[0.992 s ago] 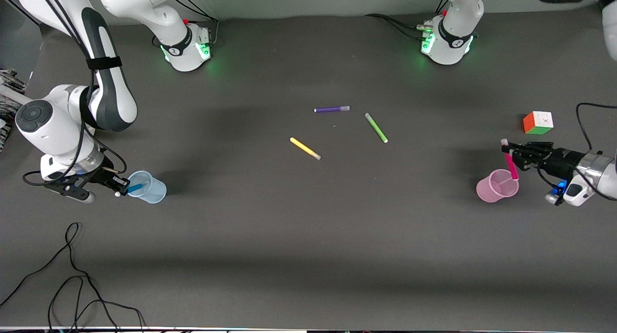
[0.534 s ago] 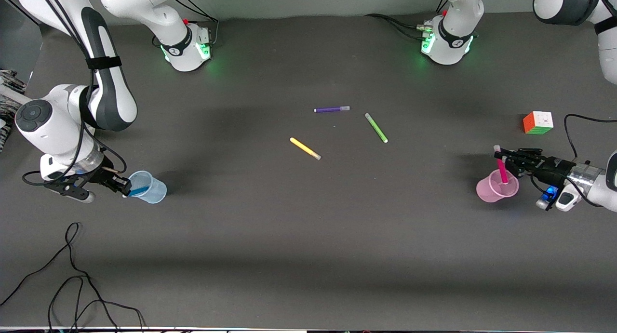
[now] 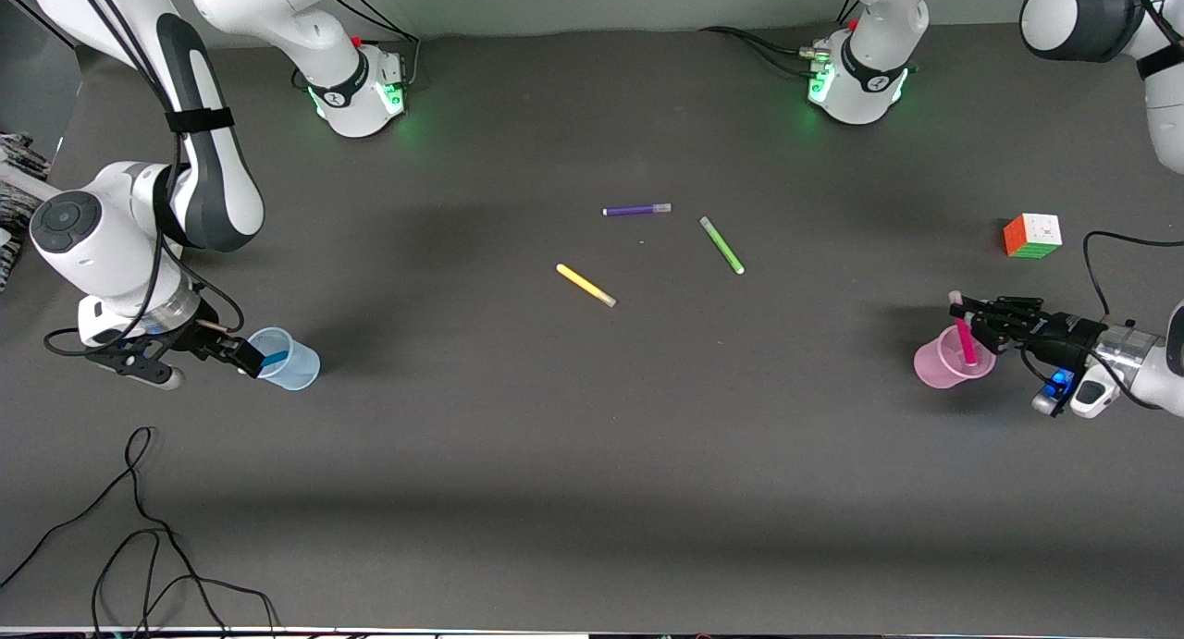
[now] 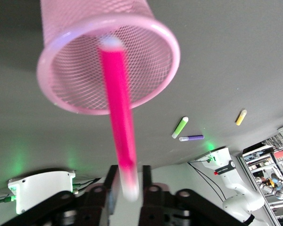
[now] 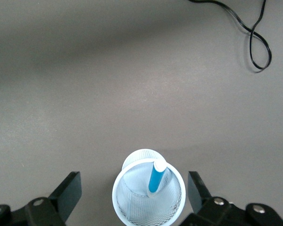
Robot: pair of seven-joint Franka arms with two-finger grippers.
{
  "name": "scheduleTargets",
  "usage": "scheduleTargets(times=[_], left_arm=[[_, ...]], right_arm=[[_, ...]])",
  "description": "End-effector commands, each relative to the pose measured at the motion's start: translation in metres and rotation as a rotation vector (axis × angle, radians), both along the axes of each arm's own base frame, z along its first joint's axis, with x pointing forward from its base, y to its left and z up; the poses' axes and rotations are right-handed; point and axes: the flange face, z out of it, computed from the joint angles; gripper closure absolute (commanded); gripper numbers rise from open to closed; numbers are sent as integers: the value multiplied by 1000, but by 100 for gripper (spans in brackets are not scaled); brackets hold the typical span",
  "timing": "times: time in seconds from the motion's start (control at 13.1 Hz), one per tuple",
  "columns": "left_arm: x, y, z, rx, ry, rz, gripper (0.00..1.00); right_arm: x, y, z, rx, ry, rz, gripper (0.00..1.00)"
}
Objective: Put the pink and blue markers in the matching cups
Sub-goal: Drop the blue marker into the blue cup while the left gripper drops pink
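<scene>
The pale blue cup (image 3: 298,368) stands near the right arm's end of the table, with the blue marker (image 3: 274,358) leaning inside it. My right gripper (image 3: 250,359) is at the cup's rim and open. In the right wrist view its fingers (image 5: 68,188) flank the blue cup (image 5: 132,207) without touching the blue marker (image 5: 156,176). The pale pink cup (image 3: 936,366) stands near the left arm's end. The pink marker (image 3: 965,338) stands with its lower end in it. My left gripper (image 3: 962,304) is around the marker's pale top, with a small gap at one finger (image 4: 145,176).
Purple (image 3: 636,210), green (image 3: 721,244) and yellow (image 3: 585,285) markers lie mid-table. A colour cube (image 3: 1032,235) sits farther from the front camera than the pink cup. A black cable (image 3: 139,528) loops on the table, nearer to the front camera than the blue cup.
My left gripper came down and the pink marker went from tilted over the pink cup to upright in it. The blue marker slid fully into the blue cup and my right gripper let go.
</scene>
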Motion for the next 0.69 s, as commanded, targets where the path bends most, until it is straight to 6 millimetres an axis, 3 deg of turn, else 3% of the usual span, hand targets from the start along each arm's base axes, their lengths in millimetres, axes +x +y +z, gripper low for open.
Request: scheduleTargets(times=[0.0,0.15,0.31,0.38,0.53,0.61], left_arm=[[8,-3,7,-5,-30,-35,0],[16,-17,30,71,-55,-116,0],[21,-20,63,151,-101,-163,0],[24,-32,85,224,-127,-219,0],[21,-72,153,361,-227,-327,0],[9,-93,185,406,-269,-354,0]], right_arm=[[-3,1,22,9,0,25,0],[5,10,46,27,72,20,0],[12,28,91,43,175,49,0],[14,31,114,49,209,52,0],[12,36,160,72,250,58,0],[7,36,184,89,248,65,0]])
